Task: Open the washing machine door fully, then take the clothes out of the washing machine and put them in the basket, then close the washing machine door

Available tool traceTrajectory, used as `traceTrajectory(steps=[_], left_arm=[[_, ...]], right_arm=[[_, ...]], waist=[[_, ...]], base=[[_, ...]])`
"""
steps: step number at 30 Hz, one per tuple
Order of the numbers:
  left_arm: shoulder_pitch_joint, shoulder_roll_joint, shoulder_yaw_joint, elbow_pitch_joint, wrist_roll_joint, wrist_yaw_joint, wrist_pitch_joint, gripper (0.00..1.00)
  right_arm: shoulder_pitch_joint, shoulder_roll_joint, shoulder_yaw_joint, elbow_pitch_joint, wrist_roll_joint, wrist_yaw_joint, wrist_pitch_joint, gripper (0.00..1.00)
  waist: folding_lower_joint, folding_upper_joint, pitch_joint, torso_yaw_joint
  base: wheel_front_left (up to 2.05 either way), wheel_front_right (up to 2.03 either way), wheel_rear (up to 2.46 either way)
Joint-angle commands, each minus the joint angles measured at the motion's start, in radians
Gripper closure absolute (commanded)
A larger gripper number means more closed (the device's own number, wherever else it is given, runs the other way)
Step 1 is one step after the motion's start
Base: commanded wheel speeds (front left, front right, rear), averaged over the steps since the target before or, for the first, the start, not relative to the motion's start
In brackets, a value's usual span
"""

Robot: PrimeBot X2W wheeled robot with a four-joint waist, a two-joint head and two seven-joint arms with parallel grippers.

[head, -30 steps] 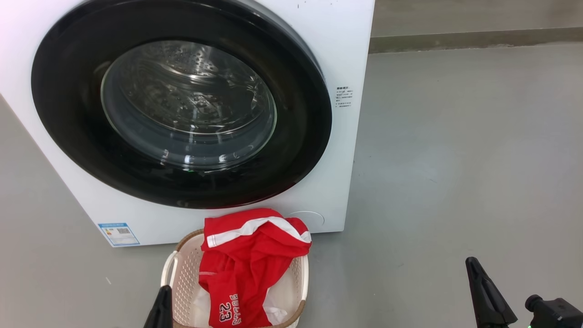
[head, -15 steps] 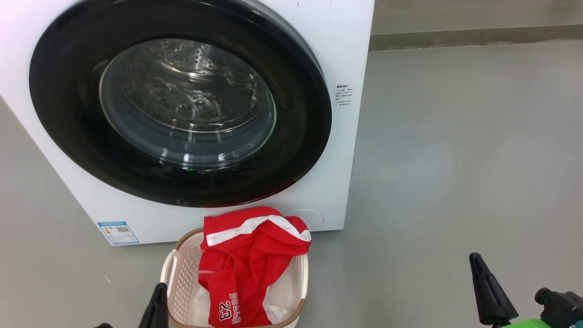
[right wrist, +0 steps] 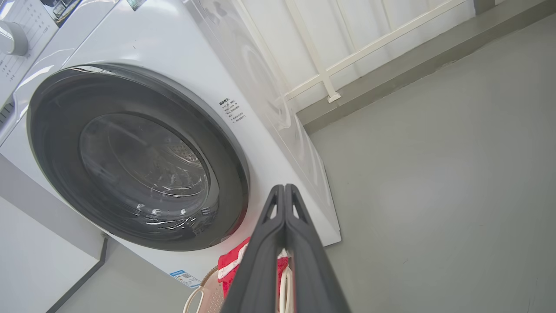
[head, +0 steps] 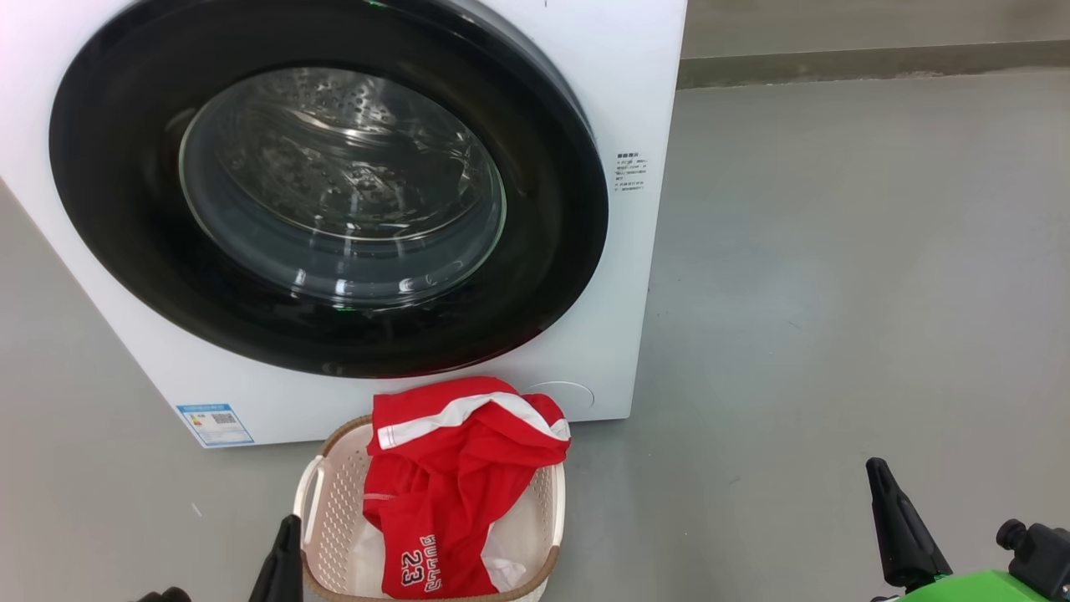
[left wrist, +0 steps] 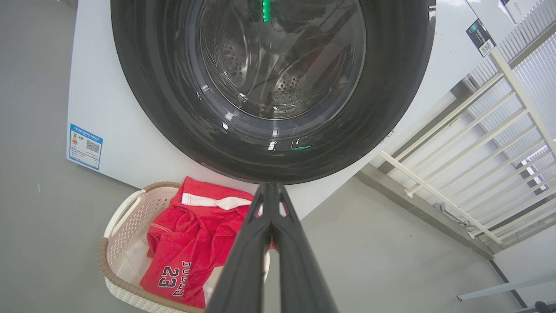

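The washing machine point(head: 635, 100) point(left wrist: 108, 130) point(right wrist: 182, 56) stands white on the grey floor, its door point(head: 134, 251) point(left wrist: 173, 108) point(right wrist: 56, 174) lying flat against the front. Through the glass the steel drum point(head: 343, 180) shows no cloth. Red clothes point(head: 451, 485) point(left wrist: 191, 234) point(right wrist: 230, 263), with "BULLS 23" showing, are heaped in the cream basket point(head: 330, 510) point(left wrist: 126, 217) point(right wrist: 208, 291) in front of the machine. My left gripper point(head: 284, 543) point(left wrist: 270, 187) is shut and empty, low beside the basket's left side. My right gripper point(head: 876, 470) point(right wrist: 284, 188) is shut and empty at the lower right, well clear of the machine.
A blue label sticker point(head: 215, 424) point(left wrist: 85, 146) marks the machine's lower left corner. Bare grey floor point(head: 836, 293) stretches to the right up to a low kerb point(head: 869, 63). A white railing point(left wrist: 478, 143) point(right wrist: 321, 65) runs behind the machine.
The whole head picture has shifted up slightly, so the camera moved. My right gripper has drifted a little to the right and up; a green part of that arm now shows.
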Motion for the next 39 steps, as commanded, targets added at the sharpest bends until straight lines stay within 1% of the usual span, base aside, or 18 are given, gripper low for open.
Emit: traceTrajectory(steps=[1,39], left_arm=[[-0.047,0.007,0.024,-0.017,-0.032,-0.011,0.007,1.0],[-0.112,0.009,0.079,0.033,-0.445,-0.055,0.114,1.0]], right_arm=[[-0.054,-0.019,0.003,-0.019,0.037,-0.001,0.007,1.0],[-0.14,-0.029,-0.011,0.035,0.467,-0.003,0.115,1.0]], waist=[[-0.0001,0.0,0.001,0.0],[-0.0001,0.0,0.017,-0.003]], base=[[0.0,0.0,0.0],[0.0,0.0,0.0]])
